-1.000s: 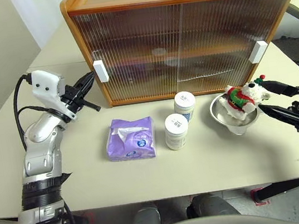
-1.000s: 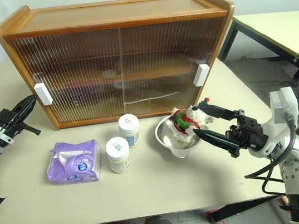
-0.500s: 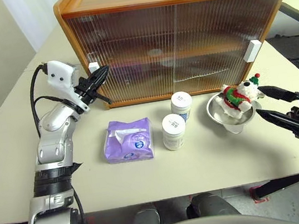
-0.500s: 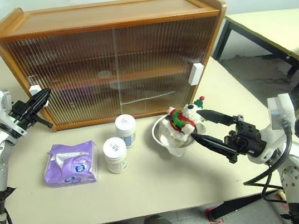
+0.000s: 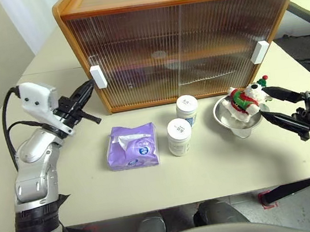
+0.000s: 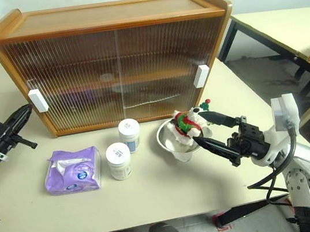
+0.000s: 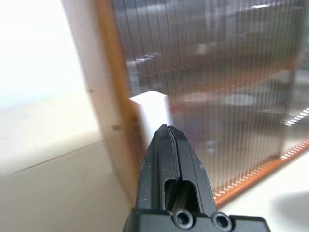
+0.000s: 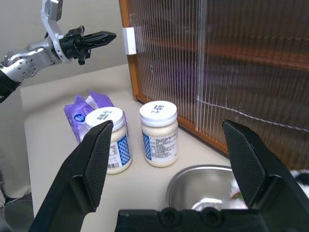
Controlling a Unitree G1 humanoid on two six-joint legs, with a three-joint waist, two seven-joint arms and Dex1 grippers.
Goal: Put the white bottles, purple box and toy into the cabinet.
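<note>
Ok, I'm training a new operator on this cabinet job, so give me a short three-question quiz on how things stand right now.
1. True or false: the cabinet has both sliding doors shut.
2. Where is the toy? A) in the steel bowl B) on the purple box C) inside the cabinet
3. Fill in: the left claw is ____ near the cabinet's left handle, while the right claw is open beside the bowl.

Key: 1 true. 2 A. 3 shut. The two white bottles stand on the table, in front of the cabinet.
</note>
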